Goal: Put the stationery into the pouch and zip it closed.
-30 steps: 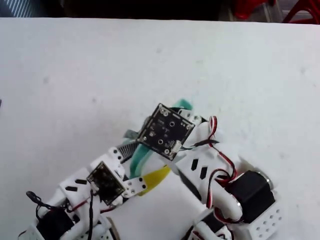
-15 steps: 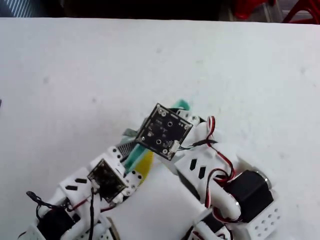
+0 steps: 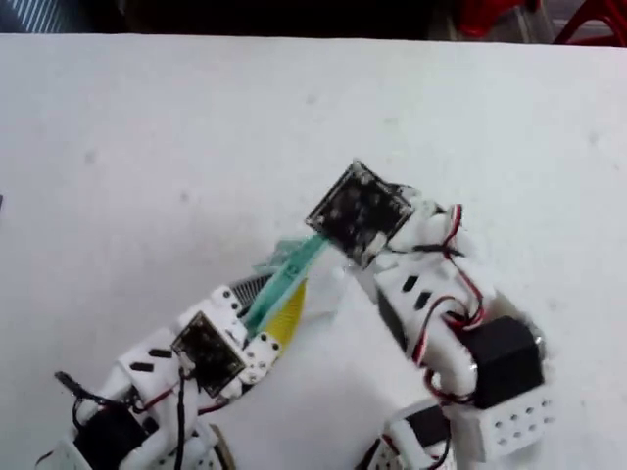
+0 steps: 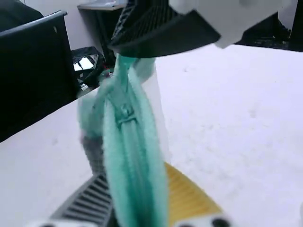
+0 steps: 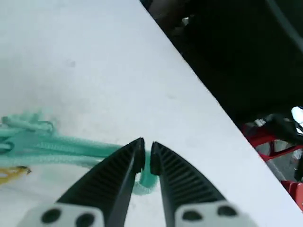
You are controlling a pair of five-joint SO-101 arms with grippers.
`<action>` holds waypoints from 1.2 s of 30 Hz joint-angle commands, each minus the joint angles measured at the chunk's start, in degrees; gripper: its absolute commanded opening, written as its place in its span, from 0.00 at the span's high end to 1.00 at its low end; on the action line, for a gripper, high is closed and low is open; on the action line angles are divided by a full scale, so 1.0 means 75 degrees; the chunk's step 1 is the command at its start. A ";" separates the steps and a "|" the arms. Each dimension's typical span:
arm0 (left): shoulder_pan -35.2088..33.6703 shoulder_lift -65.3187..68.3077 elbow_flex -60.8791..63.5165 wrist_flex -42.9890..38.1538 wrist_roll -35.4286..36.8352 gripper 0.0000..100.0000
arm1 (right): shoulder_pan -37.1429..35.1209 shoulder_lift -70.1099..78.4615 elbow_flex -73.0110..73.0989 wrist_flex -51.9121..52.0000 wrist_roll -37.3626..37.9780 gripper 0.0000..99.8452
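A clear pouch with a teal zipper band (image 3: pixel 289 274) hangs stretched between the two arms near the table's front middle. My left gripper (image 3: pixel 266 311), with one grey and one yellow finger (image 4: pixel 189 198), is shut on the band's lower end (image 4: pixel 135 179). A small metal slider (image 4: pixel 125 111) sits partway along the zipper. My right gripper (image 5: pixel 147 153) has its black fingers (image 4: pixel 156 28) shut on the band's other end (image 5: pixel 147 182). Its wrist camera board (image 3: pixel 358 211) covers that grip from above. What is inside the pouch is hidden.
The white table (image 3: pixel 196 127) stretches bare behind and to both sides of the arms. Its far edge meets a dark floor with red chair legs (image 3: pixel 588 20) at the back right. A black box (image 4: pixel 33 71) stands off the table.
The right arm has swung back and to the right, pulling the teal band taut. The left gripper's yellow finger has come in against the band.
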State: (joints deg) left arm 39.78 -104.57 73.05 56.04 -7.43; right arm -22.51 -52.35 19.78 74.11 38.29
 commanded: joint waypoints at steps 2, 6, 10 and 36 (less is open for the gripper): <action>-0.0088 -0.0018 -0.0281 0.0059 -0.0012 0.98 | 0.0252 0.0088 0.0012 -0.0029 0.0082 0.98; -0.0088 -0.0018 -0.0281 0.0059 -0.0012 0.98 | 0.0193 0.0076 -0.0059 0.0006 0.0012 0.98; -0.0088 -0.0018 -0.0270 0.0059 -0.0012 0.98 | -0.0486 -0.0158 -0.0856 0.0451 -0.1301 0.98; -0.0100 -0.0018 -0.0152 0.0000 -0.0012 0.98 | -0.2760 0.1811 -0.3892 0.3276 -0.3751 0.90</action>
State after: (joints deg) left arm 39.69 -104.75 73.05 56.13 -7.43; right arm -42.73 -37.41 -8.35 97.32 10.59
